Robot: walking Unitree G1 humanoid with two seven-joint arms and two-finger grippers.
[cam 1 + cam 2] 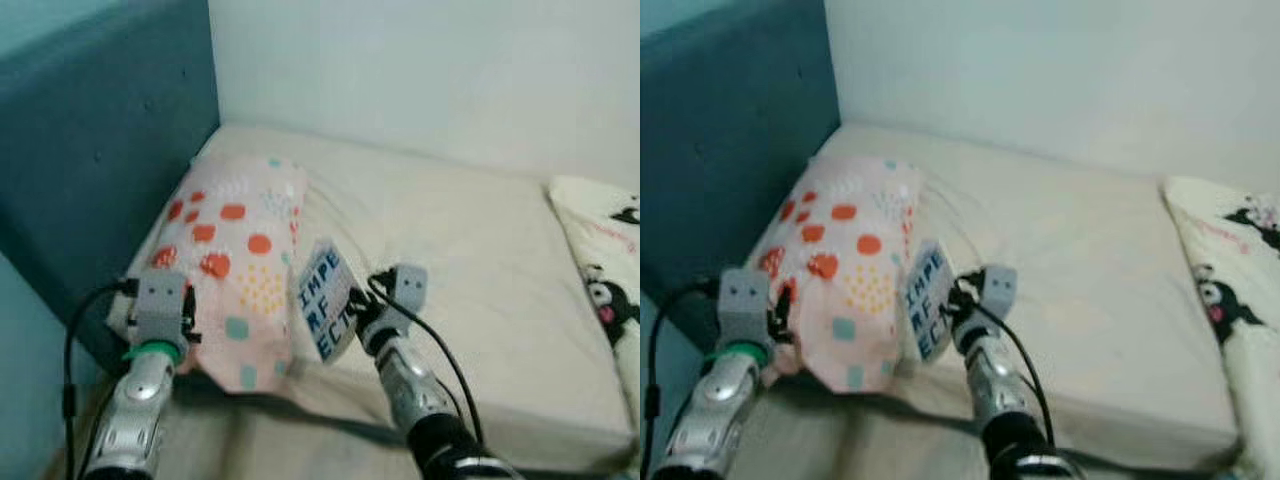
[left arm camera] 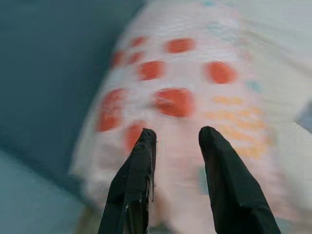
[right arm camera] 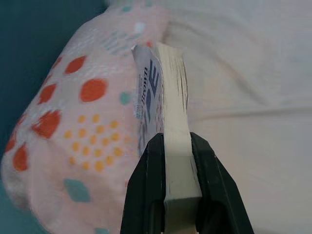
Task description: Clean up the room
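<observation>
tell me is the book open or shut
Shut. The right gripper clamps the book across its thickness, with the page edges pressed together in one block and the cover flat against them.

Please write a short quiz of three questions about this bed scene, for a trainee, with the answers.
1. True or false: the right tool is shut on a book.
2. What lies under the open left tool? A) pillow B) towel C) bag
3. What colour is the headboard?

Key:
1. True; the fingers clamp the book's pages.
2. A, the dotted pillow.
3. Dark blue-green.
</observation>
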